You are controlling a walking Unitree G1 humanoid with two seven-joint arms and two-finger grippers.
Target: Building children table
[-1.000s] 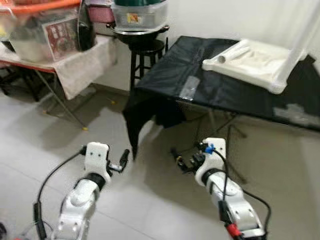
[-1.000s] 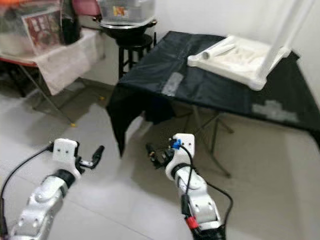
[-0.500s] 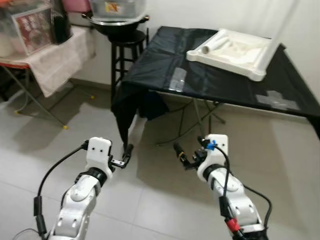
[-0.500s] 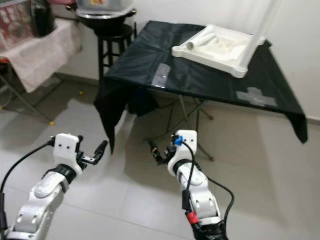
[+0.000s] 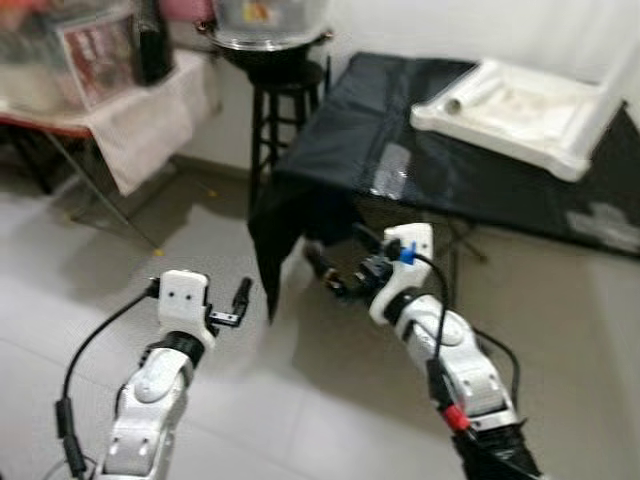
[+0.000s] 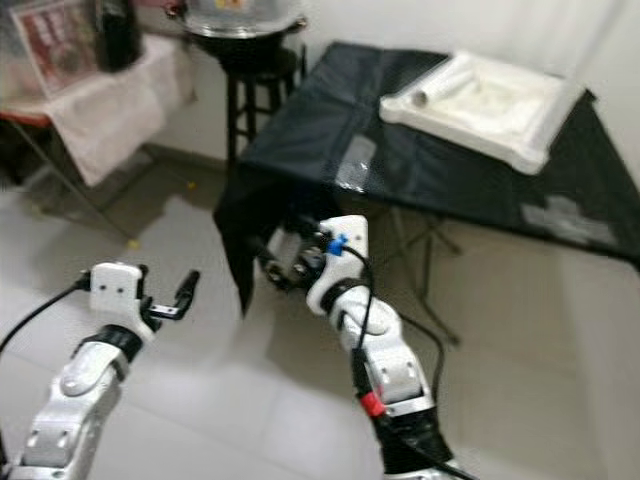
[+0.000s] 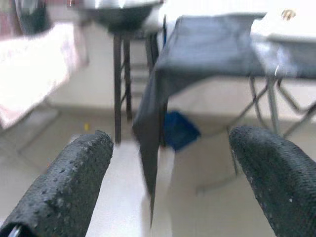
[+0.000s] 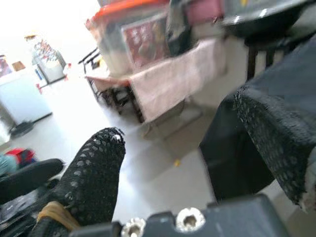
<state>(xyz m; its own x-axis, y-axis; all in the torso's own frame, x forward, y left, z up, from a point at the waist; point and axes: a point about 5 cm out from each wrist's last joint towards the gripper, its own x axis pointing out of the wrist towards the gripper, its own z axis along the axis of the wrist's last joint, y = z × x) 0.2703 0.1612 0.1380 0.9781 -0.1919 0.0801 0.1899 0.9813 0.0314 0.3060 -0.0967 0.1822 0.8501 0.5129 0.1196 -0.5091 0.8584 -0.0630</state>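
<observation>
Both arms are raised in front of the body over the tiled floor [image 5: 80, 250], forearms angled forward and inward.

Left gripper [image 5: 238, 300]: held low, out over bare floor, short of the hanging corner of the black cloth [image 5: 290, 210]. In the left wrist view its two fingers [image 7: 79, 173] stand wide apart with nothing between them.

Right gripper [image 5: 335, 270]: lifted higher and further forward than the left, close to the near left corner of the black table [image 5: 480, 180], at the drooping cloth. In the right wrist view its fingers [image 8: 94, 168] are spread apart and hold nothing.

Task piece: one white children's table [image 5: 525, 110], lying upside down on the black table, towards its far right edge. One loose white leg [image 5: 480, 92] lies across it at its left end; one leg [image 5: 620, 75] stands up at its right corner.

Other items, counted: one black stool [image 5: 285, 100] by the black table's far left corner, with one bowl [image 5: 265, 35] on top; one side table [image 5: 110, 110] with a pale cloth at far left, carrying one clear box [image 5: 60, 55] and one dark bottle [image 5: 152, 45].
</observation>
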